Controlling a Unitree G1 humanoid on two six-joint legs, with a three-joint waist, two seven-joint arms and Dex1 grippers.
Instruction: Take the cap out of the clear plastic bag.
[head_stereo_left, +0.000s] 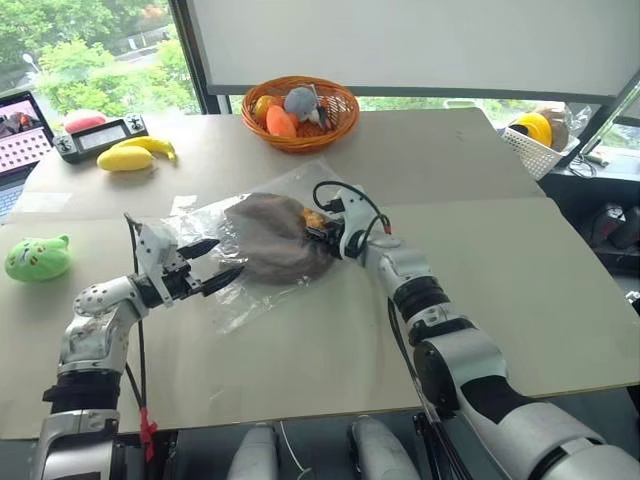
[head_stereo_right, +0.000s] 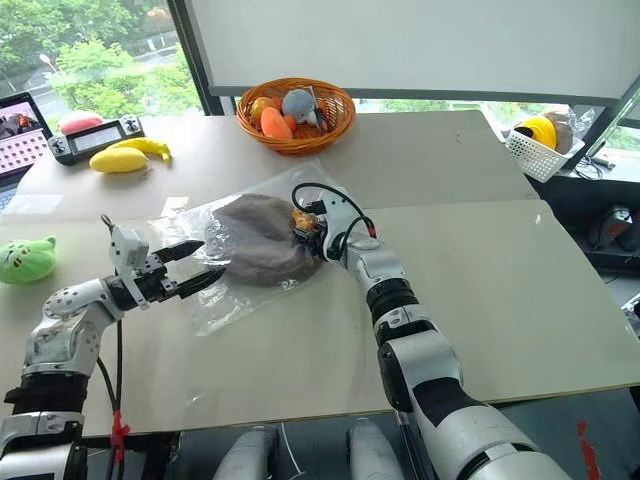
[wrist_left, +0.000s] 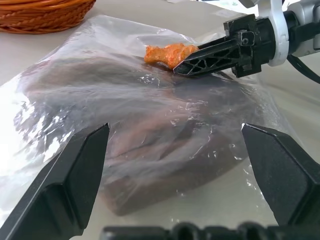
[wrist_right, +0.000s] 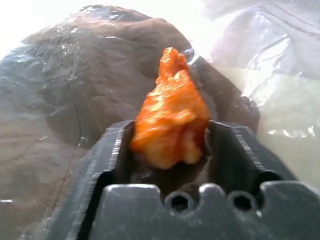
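Note:
The dark brown cap (head_stereo_left: 268, 242) lies inside the clear plastic bag (head_stereo_left: 240, 300) in the middle of the table. A small orange lump (wrist_right: 170, 120) sits at the cap's right edge. My right gripper (head_stereo_left: 318, 232) reaches in from the right and is shut on that lump, one finger (wrist_left: 210, 55) pressed against each side of it. My left gripper (head_stereo_left: 226, 258) hovers at the bag's left side, open, its fingers (wrist_left: 75, 175) spread wide, pointing at the cap through the plastic. Nothing is between them.
A wicker basket (head_stereo_left: 300, 130) with toys stands behind the bag. A banana (head_stereo_left: 150, 146), a yellow fruit (head_stereo_left: 125, 158), a controller (head_stereo_left: 100, 136) and a laptop (head_stereo_left: 22, 130) are at the far left, a green plush (head_stereo_left: 38, 258) at the left edge. A white basket (head_stereo_left: 535, 150) is far right.

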